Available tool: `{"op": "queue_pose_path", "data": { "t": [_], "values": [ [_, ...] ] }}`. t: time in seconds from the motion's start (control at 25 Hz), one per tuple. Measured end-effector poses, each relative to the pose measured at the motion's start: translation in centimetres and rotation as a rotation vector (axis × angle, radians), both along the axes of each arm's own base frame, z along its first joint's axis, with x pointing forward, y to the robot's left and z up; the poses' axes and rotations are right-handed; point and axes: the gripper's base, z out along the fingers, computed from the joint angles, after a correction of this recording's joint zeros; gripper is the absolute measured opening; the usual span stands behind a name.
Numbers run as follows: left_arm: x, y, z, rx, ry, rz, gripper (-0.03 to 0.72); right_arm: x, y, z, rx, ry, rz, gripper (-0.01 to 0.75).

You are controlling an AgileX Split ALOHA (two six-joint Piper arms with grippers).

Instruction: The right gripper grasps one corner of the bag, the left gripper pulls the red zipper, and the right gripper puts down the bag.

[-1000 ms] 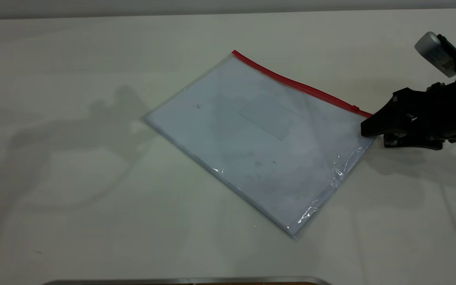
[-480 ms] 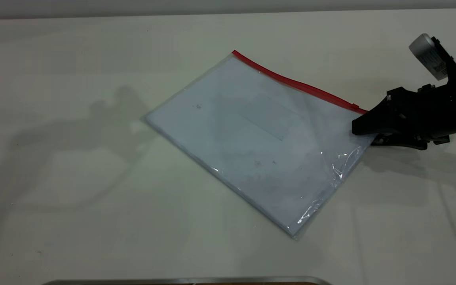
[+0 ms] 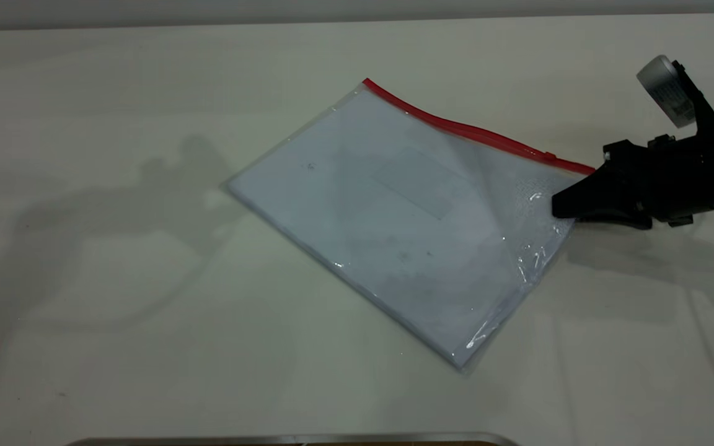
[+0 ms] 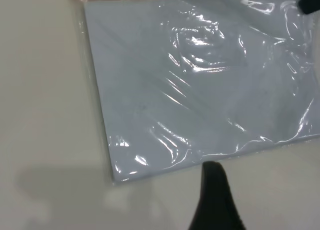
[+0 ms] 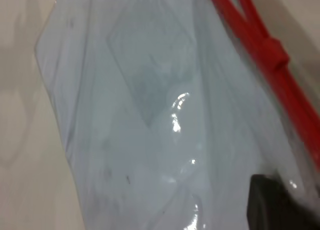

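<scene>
The bag (image 3: 394,204) is a clear pouch with white sheets, lying slanted on the table. The red zipper (image 3: 456,128) runs along its far edge, with the slider tab (image 3: 550,156) near the right end. My right gripper (image 3: 564,207) is shut on the corner of the bag (image 3: 571,179) where the red strip ends, and holds it slightly off the table. In the right wrist view the zipper (image 5: 265,50) and the gripper (image 5: 277,202) against the plastic show. My left gripper (image 4: 215,190) hangs above the table beside the bag's plain edge (image 4: 200,157), apart from it.
The white table (image 3: 146,347) stretches around the bag. A metal edge (image 3: 295,438) shows at the front. The left arm is outside the exterior view; only its shadow (image 3: 115,210) falls left of the bag.
My right gripper has moved left onto the bag's red-strip corner and closed on it. That corner and the near end of the zipper have risen off the table.
</scene>
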Motion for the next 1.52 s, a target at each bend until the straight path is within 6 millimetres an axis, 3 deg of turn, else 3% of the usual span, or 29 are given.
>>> {"op": "queue_pose_path", "data": {
  "t": [0.16, 0.36, 0.8, 1.16, 1.52],
  "values": [
    [0.0, 0.1, 0.0, 0.016, -0.024, -0.037, 0.581, 1.6, 0.1, 0.7, 0.018, -0.076, 0.069, 0.033],
    [0.2, 0.0, -0.3, 0.059, -0.095, -0.124, 0.581, 4.1, 1.2, 2.0, -0.011, -0.198, 0.276, 0.033],
    [2.2, -3.9, -4.1, 0.079, -0.151, -0.352, 0.581, 9.5, 8.3, 5.7, -0.143, -0.424, 0.711, 0.033],
    [2.9, -7.2, -7.0, 0.101, -0.206, -0.491, 0.581, 11.0, 14.1, 8.4, -0.219, -0.578, 0.961, 0.033],
    [3.8, -8.6, -9.4, 0.041, -0.265, -0.451, 0.581, 11.0, 15.9, 9.1, -0.239, -0.63, 1.027, 0.033]
  ]
}}
